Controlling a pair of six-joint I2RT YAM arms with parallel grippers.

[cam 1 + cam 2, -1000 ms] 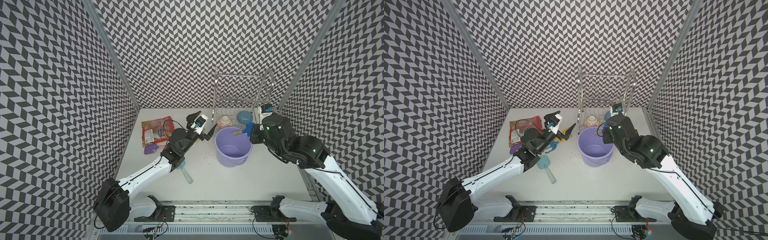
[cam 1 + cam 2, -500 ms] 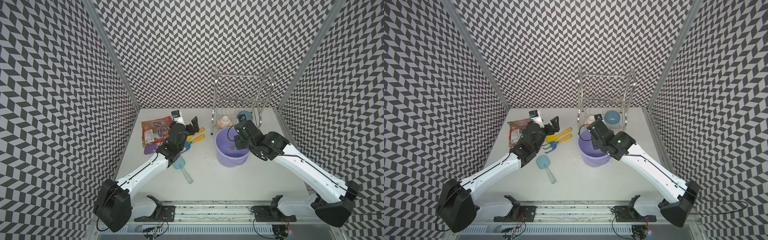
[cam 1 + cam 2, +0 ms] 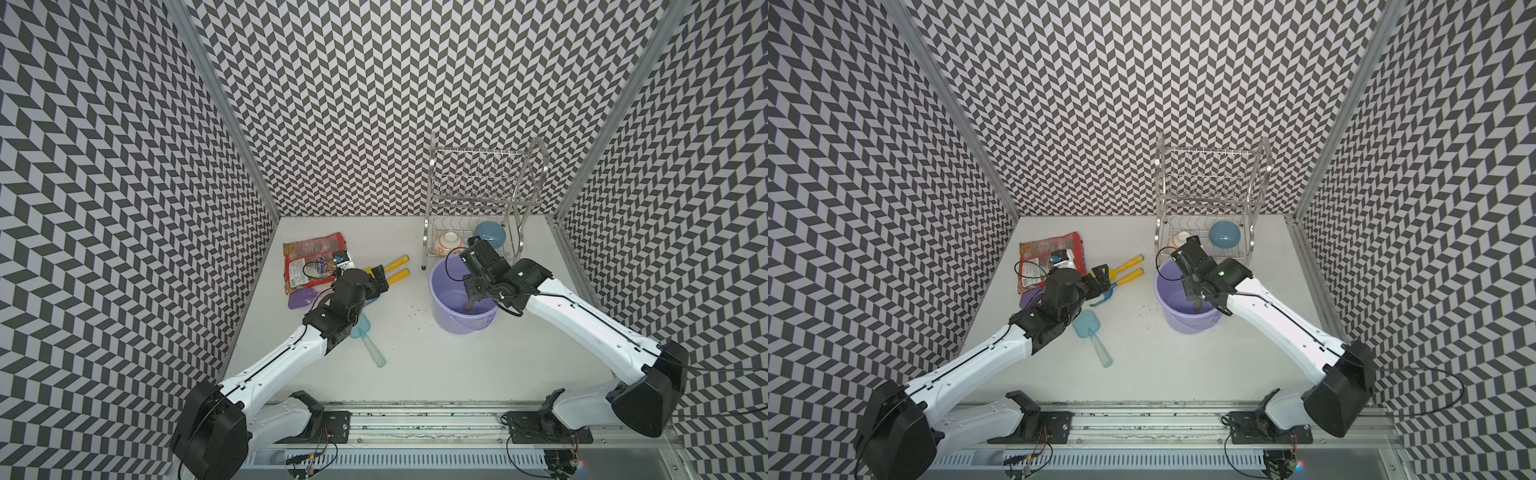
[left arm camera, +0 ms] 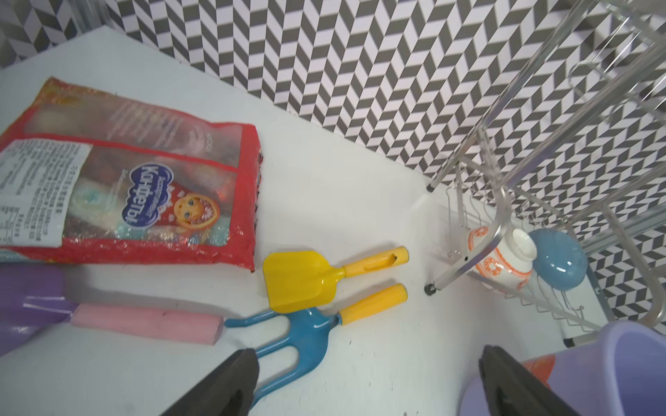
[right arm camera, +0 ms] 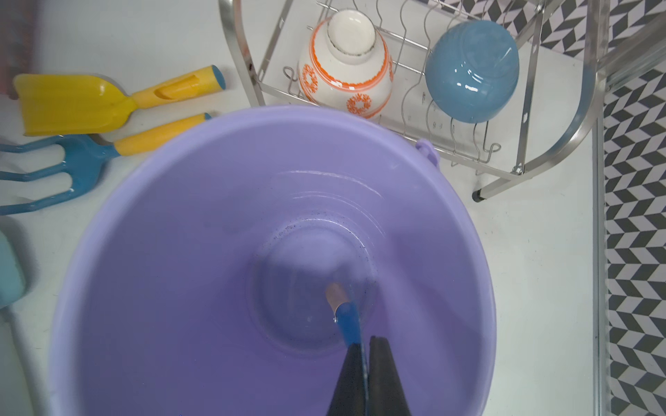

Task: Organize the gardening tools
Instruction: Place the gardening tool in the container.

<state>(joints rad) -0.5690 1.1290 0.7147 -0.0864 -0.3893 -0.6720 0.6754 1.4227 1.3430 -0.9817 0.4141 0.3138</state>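
1. While the right gripper (image 5: 364, 345) is shown with its jaws clamped on the blade of the dark blue trowel (image 5: 346, 318), the tool is held hanging, wooden handle downward, inside the lavender bucket (image 5: 252, 117). The handle end is seen near the bucket floor; whether it touches cannot be told.
2. Apart from the trowel, only dark specks are seen in the bucket.
3. The left gripper (image 4: 367, 360) is held well above the table (image 3: 415, 365) with its jaws wide apart and nothing between them, over the prongs of the blue fork (image 4: 306, 335).
4. Just beside the fork, the yellow scoop (image 4: 299, 281) is laid flat, blade against the fork's head. Both yellow handles are pointed toward the wire dish rack (image 3: 478, 174).
5. The purple scoop (image 4: 29, 299), fitted with a pink handle, is laid along the edge of the red snack bag (image 4: 162, 173). The light blue spade (image 3: 1087, 325) is laid apart from the others, nearer the arm bases.
6. Progress is judged to be early: one tool of five is inside the bucket but not yet released, and four are left on the table to be gathered.
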